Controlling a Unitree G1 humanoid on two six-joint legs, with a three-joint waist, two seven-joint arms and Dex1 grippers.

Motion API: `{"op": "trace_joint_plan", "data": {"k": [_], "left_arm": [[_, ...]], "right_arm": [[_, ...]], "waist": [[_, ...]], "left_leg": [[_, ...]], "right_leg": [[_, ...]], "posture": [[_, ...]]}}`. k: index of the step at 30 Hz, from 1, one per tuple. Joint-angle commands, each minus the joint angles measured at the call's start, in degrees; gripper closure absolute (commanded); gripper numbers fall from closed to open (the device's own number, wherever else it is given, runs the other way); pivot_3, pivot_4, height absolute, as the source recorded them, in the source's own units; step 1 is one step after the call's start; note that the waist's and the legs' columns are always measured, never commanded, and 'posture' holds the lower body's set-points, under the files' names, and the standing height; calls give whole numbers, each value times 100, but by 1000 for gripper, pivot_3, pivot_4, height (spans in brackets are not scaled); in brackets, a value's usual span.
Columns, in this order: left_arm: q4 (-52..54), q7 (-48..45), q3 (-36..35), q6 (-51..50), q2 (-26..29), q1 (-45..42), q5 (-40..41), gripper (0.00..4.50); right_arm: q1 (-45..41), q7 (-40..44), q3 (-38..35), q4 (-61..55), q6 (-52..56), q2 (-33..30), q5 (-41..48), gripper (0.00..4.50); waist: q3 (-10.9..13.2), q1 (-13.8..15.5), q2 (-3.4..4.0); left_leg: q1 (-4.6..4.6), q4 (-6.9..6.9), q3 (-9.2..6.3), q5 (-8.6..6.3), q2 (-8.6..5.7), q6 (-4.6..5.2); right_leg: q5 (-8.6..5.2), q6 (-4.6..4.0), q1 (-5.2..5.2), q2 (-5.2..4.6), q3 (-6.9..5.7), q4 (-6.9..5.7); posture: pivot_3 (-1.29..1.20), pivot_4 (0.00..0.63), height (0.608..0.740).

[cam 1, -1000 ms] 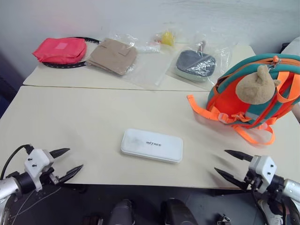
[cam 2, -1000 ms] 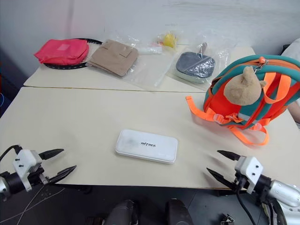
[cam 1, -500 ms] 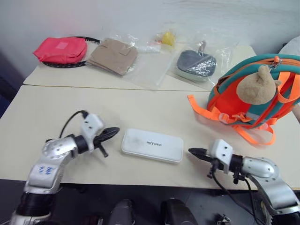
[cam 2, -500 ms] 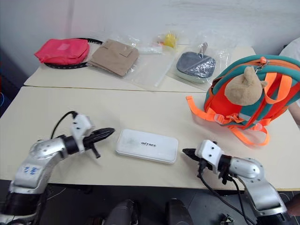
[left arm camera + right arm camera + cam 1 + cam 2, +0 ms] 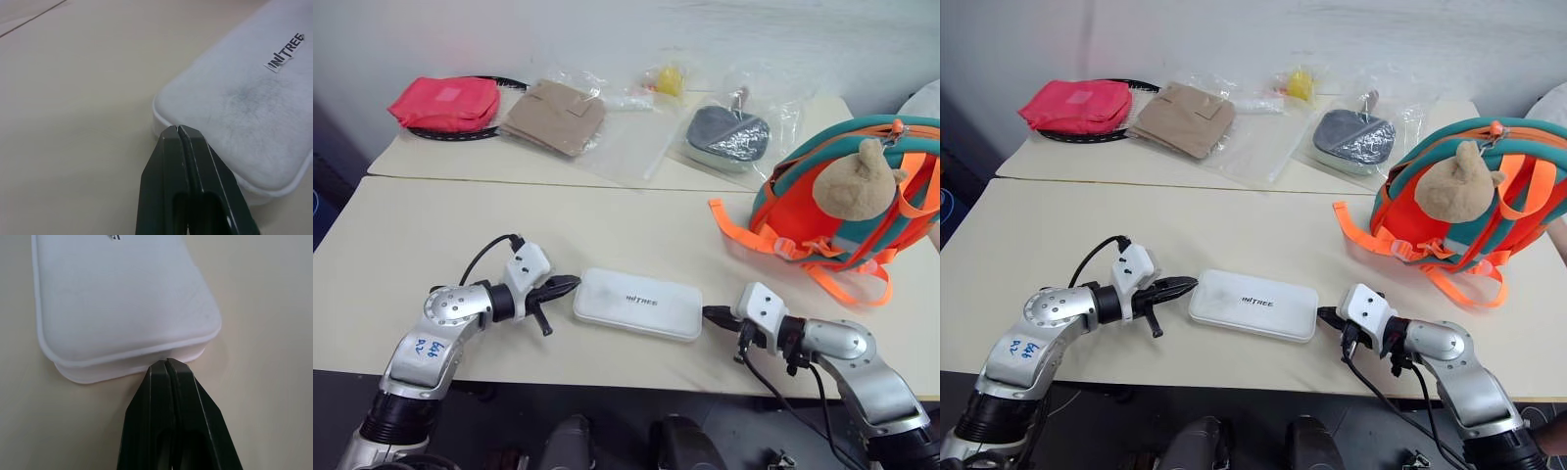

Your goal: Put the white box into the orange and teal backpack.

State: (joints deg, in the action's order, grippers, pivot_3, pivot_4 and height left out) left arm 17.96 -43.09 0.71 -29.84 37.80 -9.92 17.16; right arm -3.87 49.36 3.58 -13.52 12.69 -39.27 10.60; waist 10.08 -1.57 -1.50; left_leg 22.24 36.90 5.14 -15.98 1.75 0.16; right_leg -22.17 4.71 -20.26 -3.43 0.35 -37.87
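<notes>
On the desk (image 5: pixel 431 225), the backpack (image 5: pixel 822 211) stands at the right edge. The box (image 5: pixel 638 304) lies flat near the front, between the closed left pincer (image 5: pixel 570 284) and closed right pincer (image 5: pixel 713 313), their tips against its ends.

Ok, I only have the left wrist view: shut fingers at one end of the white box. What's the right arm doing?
Observer: The right gripper is shut too, its tips at the opposite end of the white box.
Operator: Is the box lifted?
Observer: No, it lies flat on the table, between the right gripper and the left gripper.
Operator: Where's the bag?
Observer: The orange and teal backpack stands on the table's right side, beyond the right gripper, plush head facing the robot.
</notes>
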Motion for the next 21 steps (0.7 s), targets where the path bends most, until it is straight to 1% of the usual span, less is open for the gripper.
{"op": "trace_joint_plan", "data": {"k": [1,8,9,11,14,16,17,18,21], "left_arm": [[246,-93,95,-224,-42,237,196,4456],[350,206,-192,-397,-221,329,308,4456],[310,241,-328,-402,-203,308,343,4456],[218,295,-762,-784,-119,231,648,4456],[52,248,-1599,-2312,89,-38,1752,3885],[-155,96,-1892,-3263,378,-194,2277,3293],[-320,-35,-1858,-3741,646,-249,2412,3034],[-561,-45,-1835,-4189,805,-365,2496,2684],[-1375,-113,-1600,-5561,1028,-876,2779,1754]], "right_arm": [[-183,33,-186,58,-109,-21,93,4500],[-374,142,-203,366,-208,-135,-27,4500],[-379,162,-210,398,-186,-172,-41,4500],[-383,201,-250,482,-198,-273,-82,4500],[-389,301,-333,592,-240,-418,-52,4500],[-411,392,-367,655,-275,-495,-19,4500],[-439,456,-362,696,-300,-525,-6,4500],[-472,507,-346,736,-325,-545,-2,4500],[-629,676,-245,876,-434,-566,-34,4500]], "waist": [[0,0,0],[0,13,1],[0,13,1],[0,3,1],[1,-8,1],[1,-15,1],[1,-21,2],[1,-24,2],[5,-18,7]], "left_leg": [[0,0,0,0,0,0],[0,4,-2,-4,-1,6],[0,5,-3,-4,-1,6],[0,6,-3,-5,0,6],[4,5,-5,-4,3,5],[6,5,-5,-3,5,3],[6,5,-6,-3,5,3],[6,3,-6,-3,4,2],[4,4,-5,-3,0,1]], "right_leg": [[0,0,0,0,-1,0],[0,0,6,-1,-2,3],[0,0,7,-1,-3,4],[0,0,7,-1,-3,4],[0,0,2,1,-5,3],[0,0,-2,2,-6,1],[0,0,-2,2,-6,0],[0,0,-4,2,-5,0],[0,0,-3,0,-5,-1]], "posture": [[0,150,740],[0,150,740],[0,150,740],[0,150,740],[0,150,740],[0,150,740],[0,150,740],[0,150,740],[0,150,740]]}}
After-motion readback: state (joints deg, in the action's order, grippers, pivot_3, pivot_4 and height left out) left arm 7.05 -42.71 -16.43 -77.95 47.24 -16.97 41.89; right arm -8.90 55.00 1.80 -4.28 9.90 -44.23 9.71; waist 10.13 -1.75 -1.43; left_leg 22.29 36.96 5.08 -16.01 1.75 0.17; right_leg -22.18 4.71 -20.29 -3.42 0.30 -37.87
